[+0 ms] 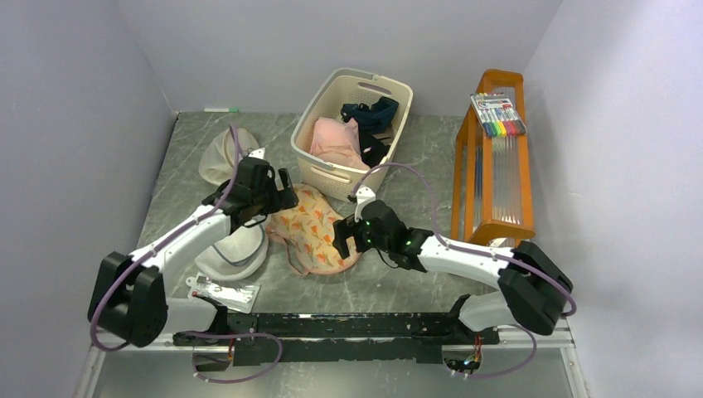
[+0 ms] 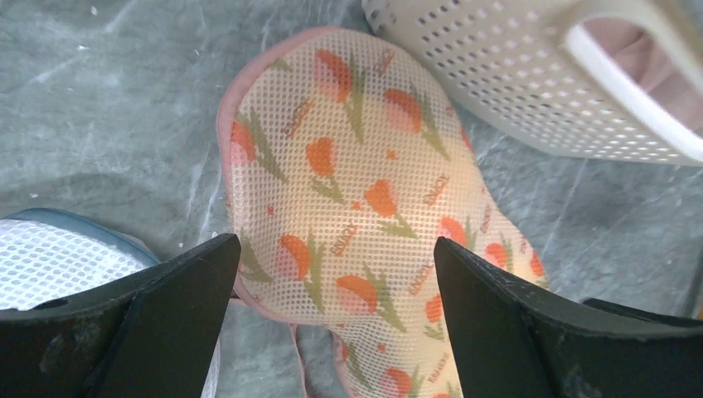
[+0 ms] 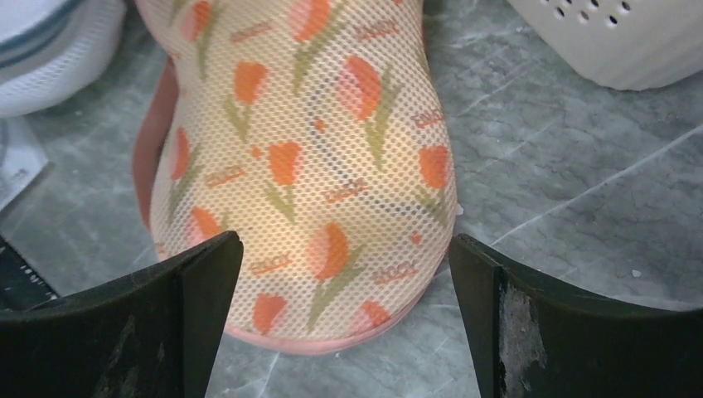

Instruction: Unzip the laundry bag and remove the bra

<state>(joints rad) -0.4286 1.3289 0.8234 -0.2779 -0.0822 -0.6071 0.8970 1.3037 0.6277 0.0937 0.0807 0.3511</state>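
Left claw is spread wide above the far left end of the laundry bag, pinching nothing. Right claw is also spread wide, over the bag's near rounded end. The bag lies on the grey surface, between a white mesh bag and the cream basket.

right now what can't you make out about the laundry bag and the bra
- Bra: in no view; the laundry bag's printed mesh would hide anything inside.
- Zip pull: not seen in either wrist view; in the top view the left tool and right tool cover the bag's edges.
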